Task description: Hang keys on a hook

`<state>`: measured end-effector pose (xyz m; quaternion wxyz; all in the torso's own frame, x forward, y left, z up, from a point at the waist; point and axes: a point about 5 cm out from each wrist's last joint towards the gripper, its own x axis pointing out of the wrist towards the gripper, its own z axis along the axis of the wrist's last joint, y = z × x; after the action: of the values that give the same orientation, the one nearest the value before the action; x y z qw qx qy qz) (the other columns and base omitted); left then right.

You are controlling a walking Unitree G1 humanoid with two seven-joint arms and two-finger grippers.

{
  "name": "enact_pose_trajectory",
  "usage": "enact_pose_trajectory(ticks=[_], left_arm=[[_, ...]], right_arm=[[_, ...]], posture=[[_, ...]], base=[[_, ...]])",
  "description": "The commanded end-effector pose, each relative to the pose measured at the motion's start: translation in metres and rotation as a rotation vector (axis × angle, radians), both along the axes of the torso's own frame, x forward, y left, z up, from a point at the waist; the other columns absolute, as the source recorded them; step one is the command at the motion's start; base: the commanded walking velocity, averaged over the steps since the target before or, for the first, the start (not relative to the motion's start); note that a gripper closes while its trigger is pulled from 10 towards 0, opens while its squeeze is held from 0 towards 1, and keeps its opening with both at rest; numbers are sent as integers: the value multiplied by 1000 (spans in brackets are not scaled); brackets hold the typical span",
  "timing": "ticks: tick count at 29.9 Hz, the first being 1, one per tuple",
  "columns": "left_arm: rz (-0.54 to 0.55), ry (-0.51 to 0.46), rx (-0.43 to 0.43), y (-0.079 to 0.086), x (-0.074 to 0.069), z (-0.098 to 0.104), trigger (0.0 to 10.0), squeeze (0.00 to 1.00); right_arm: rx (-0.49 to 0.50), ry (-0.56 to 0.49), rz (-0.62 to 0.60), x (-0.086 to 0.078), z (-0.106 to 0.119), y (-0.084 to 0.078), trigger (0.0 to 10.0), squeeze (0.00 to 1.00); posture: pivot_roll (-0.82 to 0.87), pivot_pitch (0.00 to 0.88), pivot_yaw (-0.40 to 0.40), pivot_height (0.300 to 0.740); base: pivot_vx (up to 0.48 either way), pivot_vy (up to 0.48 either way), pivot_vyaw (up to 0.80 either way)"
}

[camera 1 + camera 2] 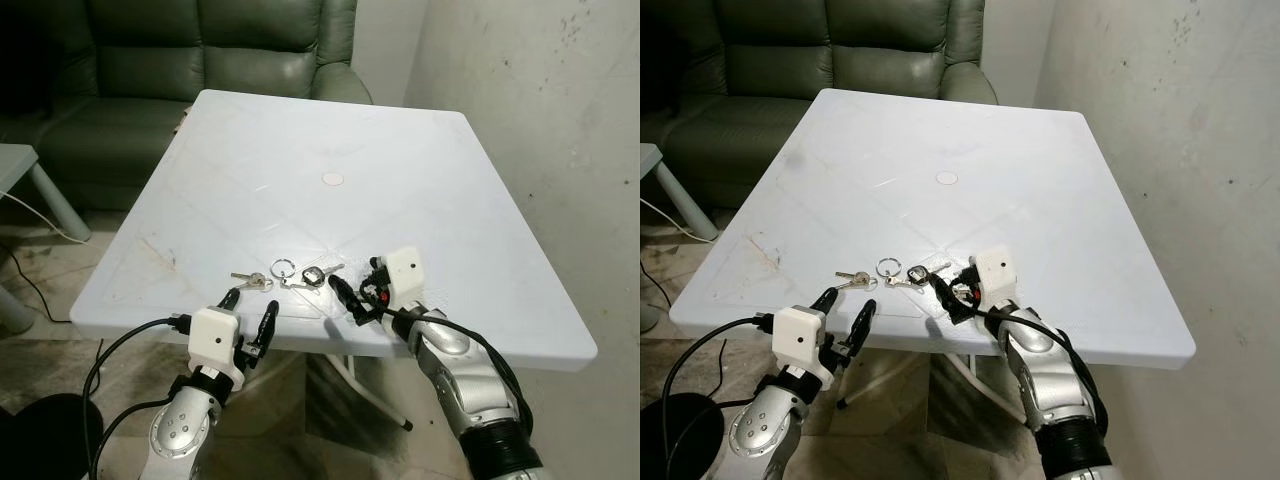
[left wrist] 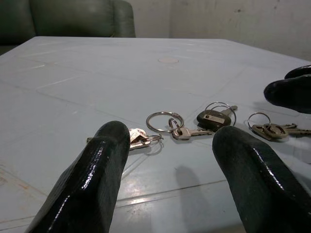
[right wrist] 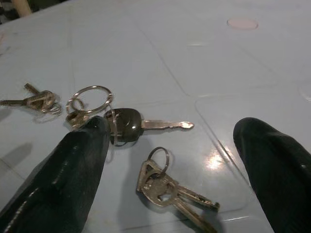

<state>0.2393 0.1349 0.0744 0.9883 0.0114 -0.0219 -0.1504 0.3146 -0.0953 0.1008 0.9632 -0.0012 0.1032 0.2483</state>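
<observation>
At the near left edge of the white surface (image 1: 450, 200), left hand (image 1: 250, 308): black fingers spread wide, gripping nothing, aimed at the keys (image 1: 290, 275) from just short of them. Probably parked there as backup, or to steady the bunch if it slides.

Just beyond those fingertips, flat on the surface, a small brass key pair (image 2: 138, 138) on its own little ring. Next along, a large split ring (image 2: 164, 121) with a silver key (image 2: 187, 132) hooked on. Then a black-headed key (image 2: 214, 118), blade pointing away to the right. Hard to tell whether all of these are chained into one bunch or merely lie touching.

Further right, another two-key set (image 3: 165, 187) lying between the fingers of the right hand (image 1: 355, 290). Also released and holding nothing, but lowered close over the surface, one finger near the black-headed key and the other well out on the far side. Looks like a straddle set up for a pinch, so pickup seems to be the step in hand. Thin, flat metal on slick plastic: likely to skid unless the fingertips close low and square.
</observation>
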Motion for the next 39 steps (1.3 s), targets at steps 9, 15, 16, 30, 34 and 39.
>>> enact_pose_trajectory(ticks=[9, 15, 16, 30, 34, 39], left_arm=[[0, -9, 4, -1, -1, 5, 10000, 0], [-3, 1, 3, -3, -5, 2, 10000, 0], [-4, 5, 2, -4, -6, 1, 10000, 0], [3, 6, 0, -4, -6, 3, 10000, 0], [5, 5, 0, -4, -4, 4, 10000, 0], [4, 3, 0, -4, -4, 4, 10000, 0]], right_arm=[[-102, 61, -88, 9, -15, 4, 8118, 0], [-111, 76, -75, 7, -21, 10, 8431, 0], [-112, 79, -71, 7, -22, 11, 7843, 0], [-95, 32, -98, 13, -13, 12, 0, 0], [-92, 28, -96, 14, -12, 11, 0, 0], [-90, 31, -91, 14, -12, 11, 0, 0]], posture=[[-40, 32, -70, 740], [-34, 39, -71, 740], [-31, 44, -73, 740], [-32, 47, -71, 740], [-36, 43, -71, 740], [-38, 44, -72, 740]], base=[[0, 0, 0], [0, 0, 0], [0, 0, 0], [0, 0, 0], [0, 0, 0], [0, 0, 0]])
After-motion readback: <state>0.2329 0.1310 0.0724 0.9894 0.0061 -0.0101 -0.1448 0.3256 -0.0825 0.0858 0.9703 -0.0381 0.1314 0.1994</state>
